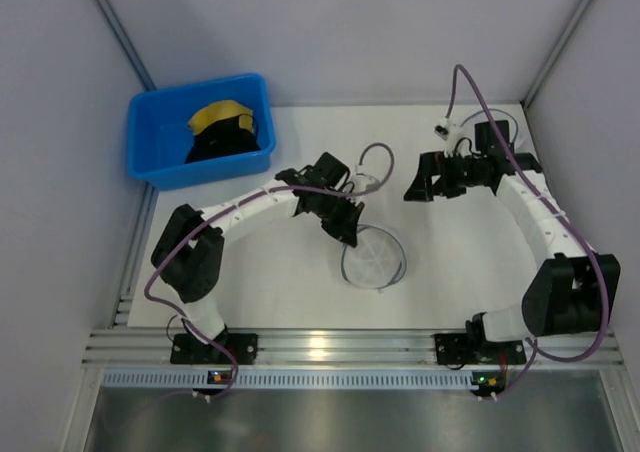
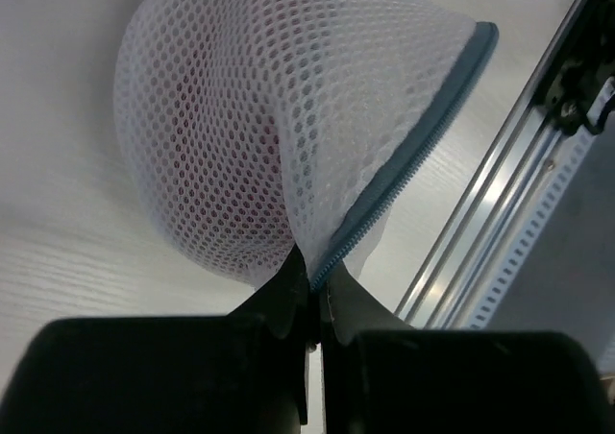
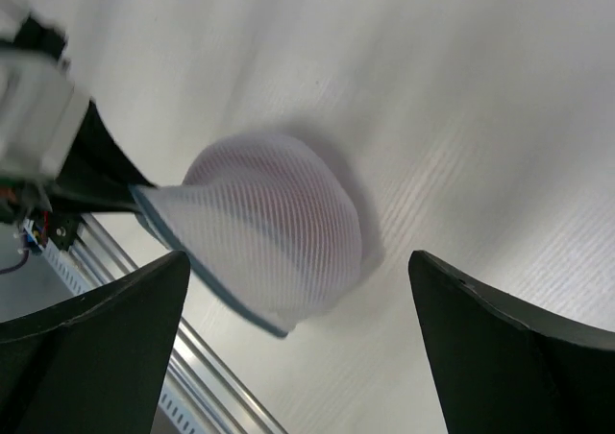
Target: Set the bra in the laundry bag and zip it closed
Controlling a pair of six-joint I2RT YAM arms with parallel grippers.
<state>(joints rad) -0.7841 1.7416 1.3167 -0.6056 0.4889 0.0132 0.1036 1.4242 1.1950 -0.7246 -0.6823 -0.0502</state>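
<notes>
Laundry bag (image 2: pixel 221 136), rim pinched in left jaws

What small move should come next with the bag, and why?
Probably lower the open right pincer to steady the laundry bag: the left pincer is shut on its zipper rim, holding that edge up, and the red bra shows through the mesh inside.

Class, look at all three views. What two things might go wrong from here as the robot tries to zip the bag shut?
1. The left gripper pinches only the thin zipper rim of the laundry bag; that hold may slip.
2. The right gripper is open and apart from the bag, so nothing braces it. A pull might drag the whole bag, with the bra showing red inside, instead of running the zip.
</notes>
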